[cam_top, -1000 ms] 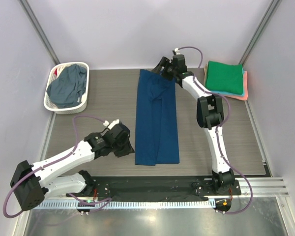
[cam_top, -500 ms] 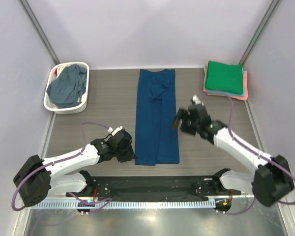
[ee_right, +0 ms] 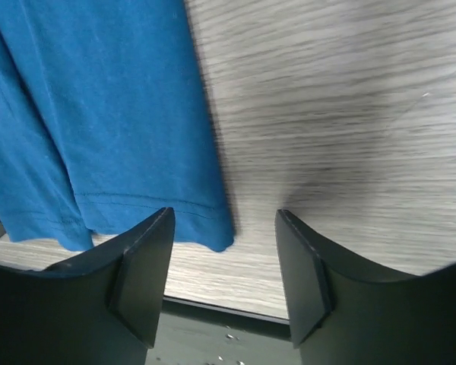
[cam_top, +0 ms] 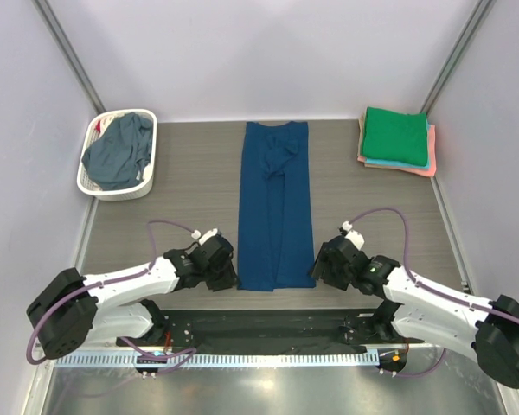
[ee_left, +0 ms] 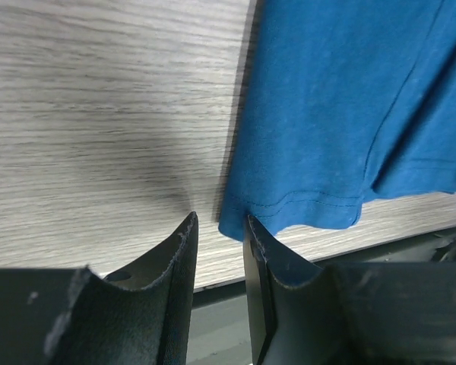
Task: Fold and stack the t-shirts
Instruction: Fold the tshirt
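A dark blue t-shirt [cam_top: 277,207] lies folded into a long strip down the middle of the table. My left gripper [cam_top: 227,278] sits low at its near left corner. In the left wrist view my left gripper [ee_left: 218,220] is open by a narrow gap, and the shirt [ee_left: 327,114] has its hem corner right at the fingertips. My right gripper [cam_top: 318,270] is at the near right corner. In the right wrist view my right gripper [ee_right: 224,214] is wide open, and the shirt [ee_right: 99,114] has its corner between the fingers, nearer the left one.
A folded stack [cam_top: 396,137] with a green shirt on top of teal and coral ones lies at the far right. A white slotted basket [cam_top: 90,180] at the far left holds a slate grey-blue shirt [cam_top: 117,151]. The table's near edge and a black rail [cam_top: 268,324] run just on the near side of both grippers.
My right arm swung from the shirt's far end back to its near right corner. My left gripper came down at the near left corner.
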